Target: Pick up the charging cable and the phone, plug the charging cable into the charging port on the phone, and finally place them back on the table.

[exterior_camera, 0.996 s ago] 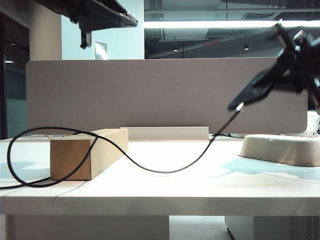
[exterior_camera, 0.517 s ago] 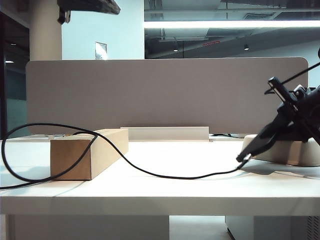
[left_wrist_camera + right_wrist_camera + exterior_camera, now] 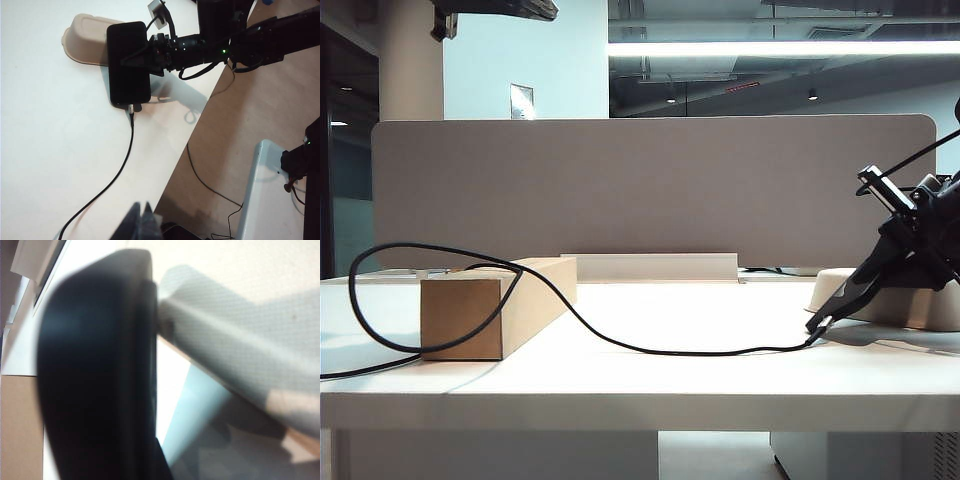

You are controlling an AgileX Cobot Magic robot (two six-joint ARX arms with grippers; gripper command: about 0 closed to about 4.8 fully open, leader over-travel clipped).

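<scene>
From the outside camera, a brown cardboard box (image 3: 498, 308) sits at nine o'clock on the smooth white desk (image 3: 640, 395), with the black charging cable (image 3: 650, 349) looped over it. A grey cloth divider (image 3: 650, 190) stands behind. At three o'clock, the right end effector (image 3: 905, 250) grips the phone (image 3: 850, 295), tilted, just in front of a pale tray (image 3: 920, 300).

From the left wrist camera, the cable is plugged into the flat, shiny phone (image 3: 128, 63). The left end effector (image 3: 140, 222) is clenched and holds nothing.

From the right wrist camera, a dark blurry phone (image 3: 95, 370) blocks about a third of the view.
</scene>
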